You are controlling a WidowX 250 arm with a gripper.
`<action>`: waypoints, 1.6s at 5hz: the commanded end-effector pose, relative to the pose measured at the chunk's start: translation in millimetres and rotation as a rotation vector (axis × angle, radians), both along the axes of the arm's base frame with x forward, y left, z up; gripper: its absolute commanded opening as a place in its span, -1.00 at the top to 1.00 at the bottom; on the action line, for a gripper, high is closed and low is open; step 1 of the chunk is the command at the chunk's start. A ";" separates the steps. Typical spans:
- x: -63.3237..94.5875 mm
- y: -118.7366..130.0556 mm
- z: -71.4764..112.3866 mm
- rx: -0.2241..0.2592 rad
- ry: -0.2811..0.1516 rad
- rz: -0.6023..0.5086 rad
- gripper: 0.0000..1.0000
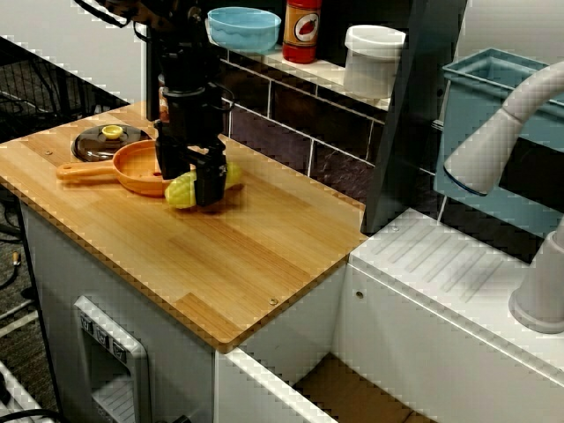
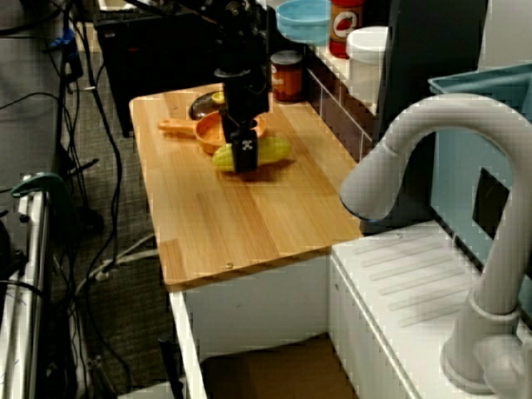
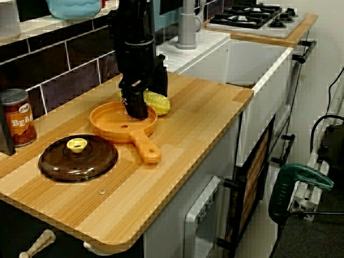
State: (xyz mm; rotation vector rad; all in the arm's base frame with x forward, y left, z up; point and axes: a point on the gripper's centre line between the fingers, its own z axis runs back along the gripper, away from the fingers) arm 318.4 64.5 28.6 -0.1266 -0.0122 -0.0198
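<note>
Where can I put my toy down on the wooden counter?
The big bare patch of the wooden counter runs from the corn to the front edge and the white drainboard. The other end is crowded: the gripper straddles the corn beside the orange pan, with the brown lid and bean can close by.

Count of things on and about the desk [image 1: 229, 264], one of each kind throughout.

- On the desk, left part: one gripper [image 1: 192, 179], one corn [image 1: 181, 190], one orange pan [image 3: 115, 121], one brown lid [image 3: 78, 157] bearing one yellow knob [image 3: 77, 144].
- At the far edge: one can [image 3: 16, 117].
- On the shelf [image 1: 326, 69] beyond: one blue bowl [image 1: 243, 28], one red bottle [image 1: 301, 28], one white tub [image 1: 374, 60].
- To the right: one faucet [image 1: 502, 123], one blue bin [image 1: 493, 79], one stove [image 3: 258, 16].
- Below the desk, near: one green drill [image 3: 298, 180].
</note>
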 end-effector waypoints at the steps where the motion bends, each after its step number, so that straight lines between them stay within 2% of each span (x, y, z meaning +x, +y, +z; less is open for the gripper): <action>1: 1.4 1.2 13.9 0.015 -0.019 -0.006 -1.00; 4: 0.9 -4.8 46.6 -0.038 0.002 -0.026 -1.00; 5: 0.5 -4.2 56.2 -0.052 -0.003 -0.026 -1.00; 6: -1.0 -7.0 62.2 -0.055 -0.004 -0.034 -1.00; 8: -4.8 -21.2 60.3 -0.048 0.005 -0.062 -1.00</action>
